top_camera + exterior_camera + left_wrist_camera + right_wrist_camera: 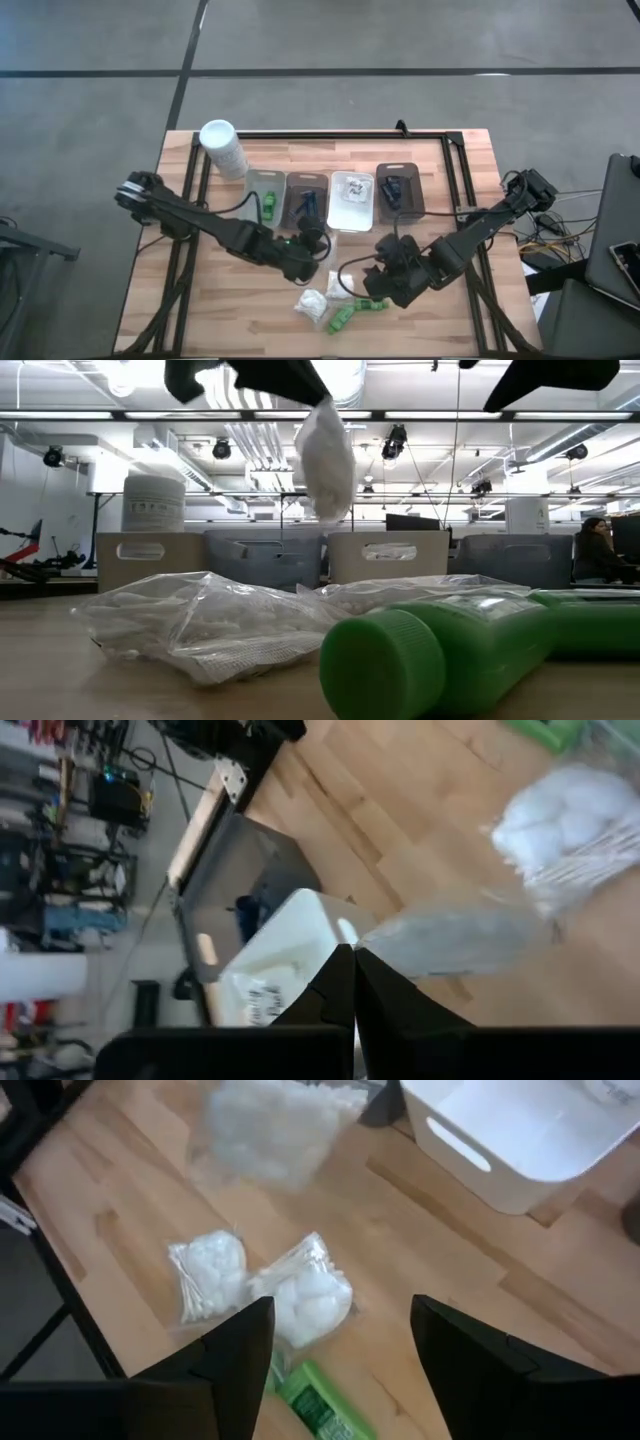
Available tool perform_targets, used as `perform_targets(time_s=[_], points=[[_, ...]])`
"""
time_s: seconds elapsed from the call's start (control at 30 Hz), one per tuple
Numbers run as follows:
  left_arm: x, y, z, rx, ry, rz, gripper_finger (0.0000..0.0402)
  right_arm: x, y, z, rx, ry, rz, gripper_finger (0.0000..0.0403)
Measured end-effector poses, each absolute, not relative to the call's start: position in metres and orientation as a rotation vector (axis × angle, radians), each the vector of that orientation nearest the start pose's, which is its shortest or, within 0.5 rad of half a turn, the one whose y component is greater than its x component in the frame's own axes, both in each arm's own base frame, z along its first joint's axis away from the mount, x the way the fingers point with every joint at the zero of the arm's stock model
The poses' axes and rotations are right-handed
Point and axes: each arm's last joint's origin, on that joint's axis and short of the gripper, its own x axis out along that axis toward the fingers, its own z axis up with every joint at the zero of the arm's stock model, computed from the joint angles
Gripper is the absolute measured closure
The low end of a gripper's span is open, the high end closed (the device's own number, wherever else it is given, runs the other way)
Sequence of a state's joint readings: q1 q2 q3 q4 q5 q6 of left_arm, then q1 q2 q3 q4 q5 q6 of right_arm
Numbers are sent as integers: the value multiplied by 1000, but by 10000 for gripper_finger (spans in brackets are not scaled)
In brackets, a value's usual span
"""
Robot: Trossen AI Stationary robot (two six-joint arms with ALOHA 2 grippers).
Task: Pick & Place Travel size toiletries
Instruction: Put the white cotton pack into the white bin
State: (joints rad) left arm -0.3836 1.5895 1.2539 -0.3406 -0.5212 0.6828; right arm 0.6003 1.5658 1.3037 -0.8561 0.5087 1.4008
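Observation:
My left gripper (315,262) (353,958) hangs over the middle of the table, shut on a white puff in a clear bag (325,455) (333,281). Two more bagged white puffs (210,1270) (305,1295) lie on the wood near the table's near edge (313,304). Beside them lie bright green bottles (342,318) (372,303) (450,650). My right gripper (383,287) (340,1350) is open and hovers above the puffs and bottles, touching nothing. Razors and sticks on the table show. My left gripper pinches the puff's clear bag by one end (385,942) between its two shut fingers. The bag (325,455) hangs below the fingers, lifted clear of the table.
A row of trays stands toward the far side: a clear one holding a green bottle (267,195), a dark one (307,198), a white one (352,200) (520,1140) and another dark one (400,188). A tall white cylinder (222,148) stands at the far left. A person sits beyond the table (595,550).

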Motion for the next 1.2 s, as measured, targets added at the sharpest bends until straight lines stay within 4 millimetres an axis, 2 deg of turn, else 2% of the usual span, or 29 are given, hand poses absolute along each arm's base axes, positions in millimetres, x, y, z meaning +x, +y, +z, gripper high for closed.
perform_targets(time_s=[0.13, 0.33, 0.47, 0.57, 0.63, 0.77, 0.9, 1.2], points=[[325, -116, 303, 1001, 678, -104, 401, 264, 161, 279, 706, 740, -605, 168], [323, -115, 330, 969, 694, -95, 401, 260, 155, 278, 739, 655, -721, 165], [320, -114, 336, 936, 743, -93, 401, 259, 156, 276, 852, 676, -743, 170], [317, -112, 332, 894, 811, -136, 401, 258, 158, 271, 943, 735, -747, 177], [317, -110, 325, 814, 873, -174, 401, 258, 159, 264, 990, 769, -739, 181], [323, -105, 311, 533, 968, -221, 401, 263, 162, 253, 1007, 740, -666, 189], [328, -97, 309, 271, 995, -255, 401, 271, 165, 251, 918, 641, -558, 192], [338, -55, 311, -261, 1042, -365, 401, 274, 166, 255, 726, 642, -482, 175]])
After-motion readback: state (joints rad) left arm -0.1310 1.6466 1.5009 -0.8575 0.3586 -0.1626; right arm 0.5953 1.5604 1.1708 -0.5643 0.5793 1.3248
